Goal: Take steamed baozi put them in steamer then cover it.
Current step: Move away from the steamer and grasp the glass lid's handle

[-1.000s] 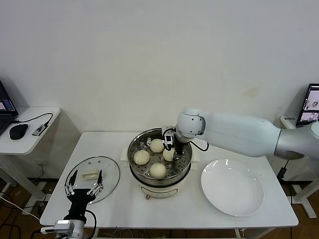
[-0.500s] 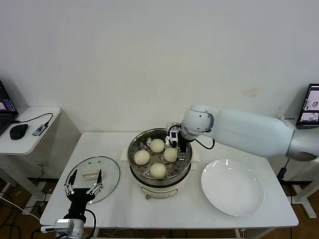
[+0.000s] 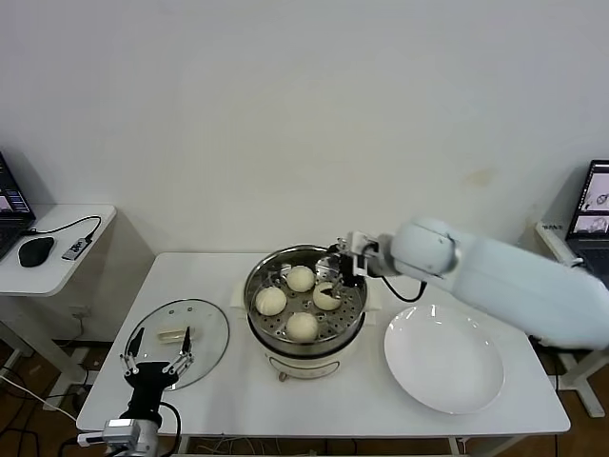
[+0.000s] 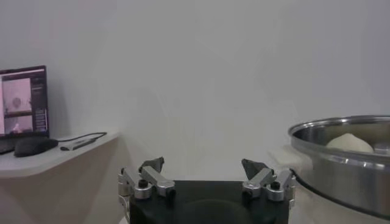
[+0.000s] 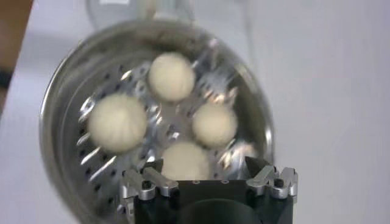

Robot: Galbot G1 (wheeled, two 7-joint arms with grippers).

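A white plate [image 3: 443,359] lay on the white table [image 3: 209,271] at four o'clock. At nine o'clock a side desk [image 3: 57,252] held a mouse [image 3: 35,250] and what looked like a laptop [image 3: 9,209].

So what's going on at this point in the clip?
All four baozi sit on the perforated tray inside the steamer. The right gripper is open and empty, just above the pot's far right rim. The glass cover lies flat on the table to the steamer's left, so the pot is not yet covered. The left gripper is open near the table's front edge, beside that cover. The white plate on the right holds nothing.
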